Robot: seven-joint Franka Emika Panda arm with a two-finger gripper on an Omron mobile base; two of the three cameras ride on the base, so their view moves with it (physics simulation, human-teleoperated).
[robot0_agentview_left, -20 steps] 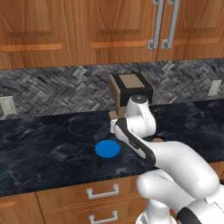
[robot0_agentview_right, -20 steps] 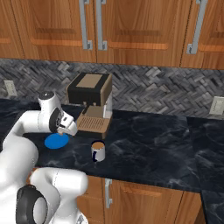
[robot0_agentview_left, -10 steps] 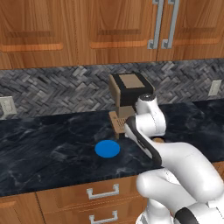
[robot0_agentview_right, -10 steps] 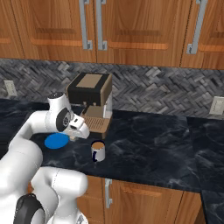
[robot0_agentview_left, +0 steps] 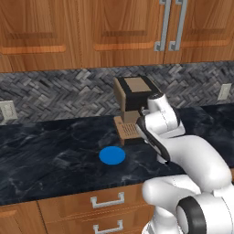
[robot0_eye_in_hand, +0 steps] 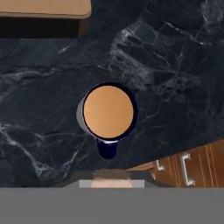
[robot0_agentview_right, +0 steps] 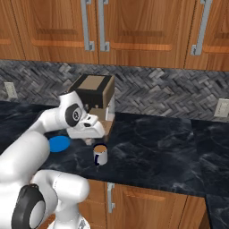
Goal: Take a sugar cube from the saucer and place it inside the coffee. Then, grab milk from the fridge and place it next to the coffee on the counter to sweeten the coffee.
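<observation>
The gripper [robot0_eye_in_hand: 112, 179] is hanging just beside the coffee [robot0_eye_in_hand: 108, 112], its jaws pressed nearly together on a small pale beige block that looks to be the sugar cube [robot0_eye_in_hand: 112, 179], showing at six o'clock in the hand view. The mug's brown surface is sitting just beyond it toward twelve o'clock, dark handle pointing at six o'clock. In the right base view the mug [robot0_agentview_right: 100, 154] is standing on the counter [robot0_agentview_right: 170, 147], with the saucer [robot0_agentview_right: 59, 143] lying bare at about nine o'clock from it. The coffee machine [robot0_agentview_right: 94, 96] is standing behind. Judging by this, the cube is lifted but not yet dropped; fetching the milk is all remaining
</observation>
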